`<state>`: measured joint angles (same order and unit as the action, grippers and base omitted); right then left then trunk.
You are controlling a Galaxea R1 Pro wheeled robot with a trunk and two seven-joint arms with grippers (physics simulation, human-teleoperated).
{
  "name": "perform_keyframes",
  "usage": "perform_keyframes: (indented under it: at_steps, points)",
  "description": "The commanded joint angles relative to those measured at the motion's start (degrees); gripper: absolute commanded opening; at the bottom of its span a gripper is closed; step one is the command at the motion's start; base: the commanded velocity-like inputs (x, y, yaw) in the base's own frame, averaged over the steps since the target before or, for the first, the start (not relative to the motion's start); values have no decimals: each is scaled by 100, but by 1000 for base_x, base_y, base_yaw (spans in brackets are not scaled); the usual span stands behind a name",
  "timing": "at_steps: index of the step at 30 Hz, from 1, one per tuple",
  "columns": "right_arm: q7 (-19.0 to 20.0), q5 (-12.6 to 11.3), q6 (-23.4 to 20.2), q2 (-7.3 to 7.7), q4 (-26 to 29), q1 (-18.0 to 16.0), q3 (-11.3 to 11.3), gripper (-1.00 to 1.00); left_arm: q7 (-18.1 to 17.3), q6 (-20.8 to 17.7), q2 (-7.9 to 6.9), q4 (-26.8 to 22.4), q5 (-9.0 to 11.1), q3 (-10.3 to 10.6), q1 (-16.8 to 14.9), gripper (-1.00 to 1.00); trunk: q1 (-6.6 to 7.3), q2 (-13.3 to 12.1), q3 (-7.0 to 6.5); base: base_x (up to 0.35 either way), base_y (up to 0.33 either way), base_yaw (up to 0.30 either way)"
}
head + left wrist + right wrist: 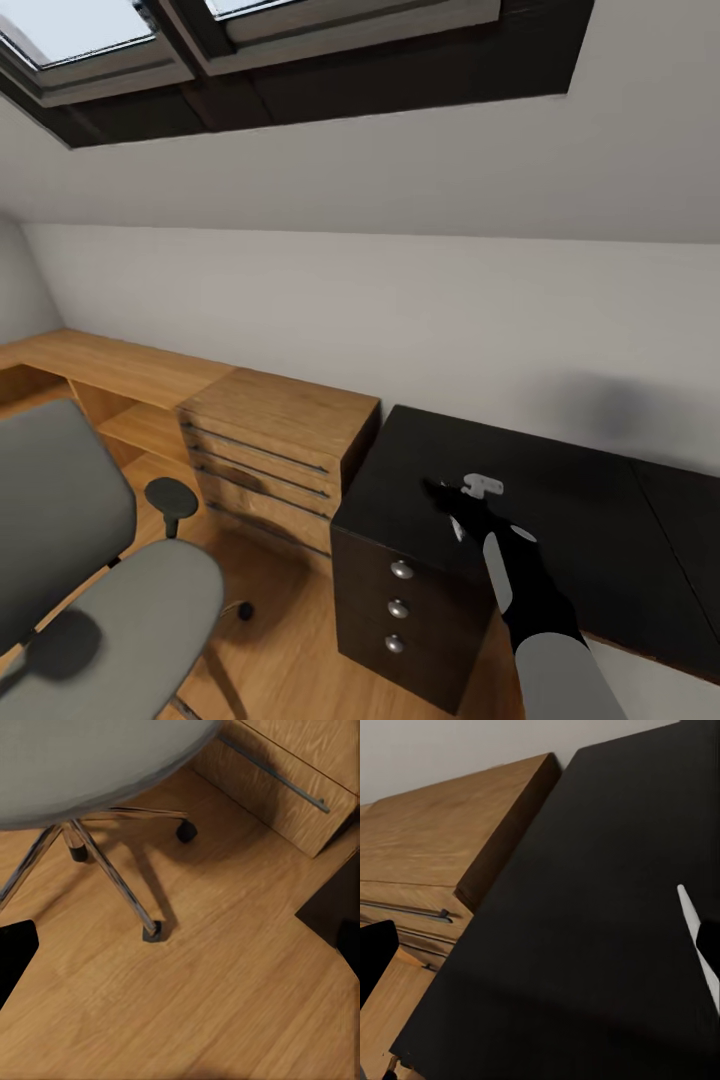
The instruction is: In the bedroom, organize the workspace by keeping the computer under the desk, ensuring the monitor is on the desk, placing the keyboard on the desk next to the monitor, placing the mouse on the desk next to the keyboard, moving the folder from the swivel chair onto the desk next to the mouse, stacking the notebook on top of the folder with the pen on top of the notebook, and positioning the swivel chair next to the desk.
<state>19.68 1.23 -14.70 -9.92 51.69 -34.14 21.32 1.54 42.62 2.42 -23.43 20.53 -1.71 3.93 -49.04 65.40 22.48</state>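
Note:
My right gripper [450, 497] reaches over the black desk [570, 500], low above its top near the corner over the three-drawer unit [398, 603]. Its jaws stand wide apart in the right wrist view [544, 945]. A thin white pen [691, 921] lies along one finger, just over the desk [585, 907]; contact is unclear. The pen [457, 529] also shows beside the arm. The grey swivel chair [110, 610] stands at lower left, its seat bare. My left gripper [180, 941] hangs open over the floor by the chair's chrome base [112, 874]. Computer, monitor, keyboard, mouse, folder and notebook are out of view.
A light wooden drawer chest [275, 445] stands between chair and desk, a narrow gap from the desk's left side, with a low wooden shelf [110, 375] running along the white wall behind it. The floor is wood [210, 990]. Sloped skylights [250, 40] sit overhead.

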Motion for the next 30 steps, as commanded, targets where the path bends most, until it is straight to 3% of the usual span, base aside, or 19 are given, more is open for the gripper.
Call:
perform_keyframes:
  at_steps: [1, 9, 15, 24, 30]
  points:
    - [43, 14, -35, -8, 7, -5, 30, 100, 17, 2, 4, -12, -24, -16, 3, 100, -2, 3, 6, 168, -193, 5]
    - [-3, 122, -34, -8, -6, -5, 16, 100, 17, 7, 4, -12, -23, -14, 3, 100, -2, 3, 6, 111, -129, 2]
    - [-260, 203, -33, -8, -21, -5, -21, 100, 14, 9, 4, -12, -22, -7, 3, 100, -2, 3, 6, 28, -29, 0]
    - [-542, 234, -44, -8, -37, -5, -399, 100, 10, 2, 4, -7, -24, -8, 3, 100, -2, 3, 6, 121, -86, 0]
    - [-661, 251, -60, -8, -98, -5, -519, 100, 8, 3, 4, -4, -23, -4, 3, 100, -2, 3, 6, 42, -34, 0]
